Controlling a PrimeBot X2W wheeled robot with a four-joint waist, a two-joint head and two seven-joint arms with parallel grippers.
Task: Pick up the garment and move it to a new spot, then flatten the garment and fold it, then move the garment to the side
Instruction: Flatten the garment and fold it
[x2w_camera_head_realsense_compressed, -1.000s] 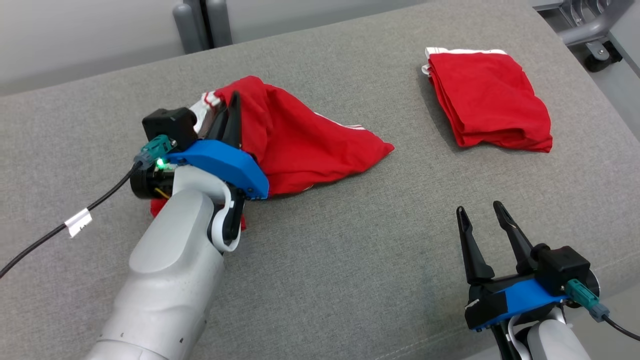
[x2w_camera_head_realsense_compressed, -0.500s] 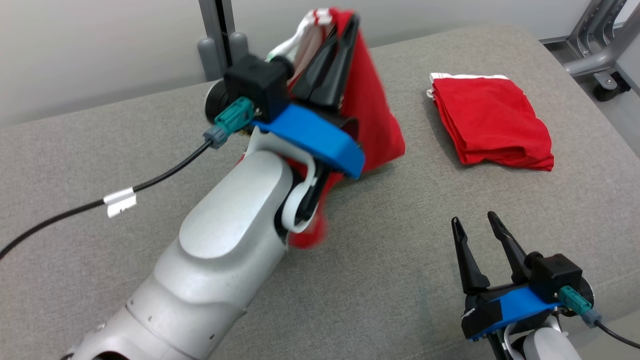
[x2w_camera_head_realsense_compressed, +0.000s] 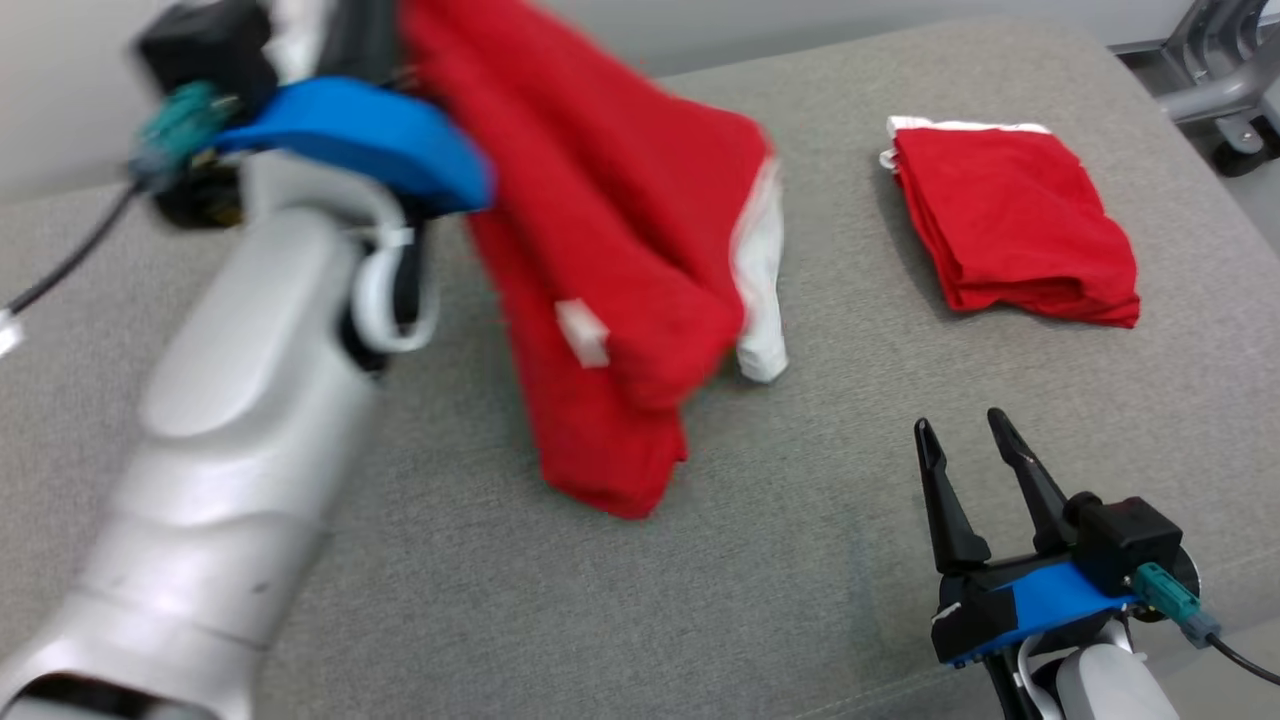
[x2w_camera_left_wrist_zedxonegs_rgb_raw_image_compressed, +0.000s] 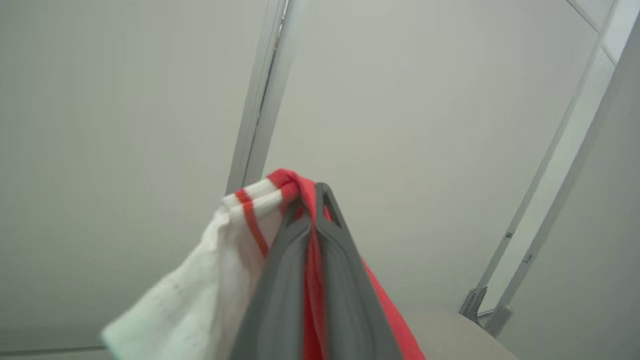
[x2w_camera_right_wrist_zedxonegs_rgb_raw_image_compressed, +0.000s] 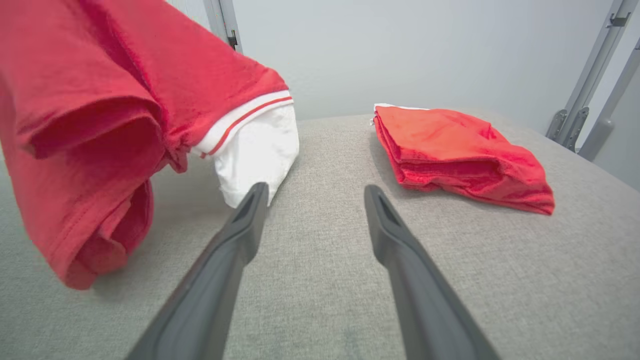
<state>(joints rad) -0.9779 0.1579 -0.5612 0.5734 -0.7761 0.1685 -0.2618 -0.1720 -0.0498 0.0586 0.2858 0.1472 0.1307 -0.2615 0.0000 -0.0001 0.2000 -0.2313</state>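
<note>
left fingers (x2w_camera_left_wrist_zedxonegs_rgb_raw_image_compressed: 285, 285) pinch red garment (x2w_camera_head_realsense_compressed: 620, 230) aloft — right fingers (x2w_camera_head_realsense_compressed: 947, 515) apart.

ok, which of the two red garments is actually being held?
The hanging garment on the left, pinched in the shut left end effector, draped loose with white trim showing. The folded garment lies flat on the grey cushion, untouched.

The garment (x2w_camera_head_realsense_compressed: 610, 220) hangs left of the folded pile (x2w_camera_head_realsense_compressed: 1010, 225).
</note>
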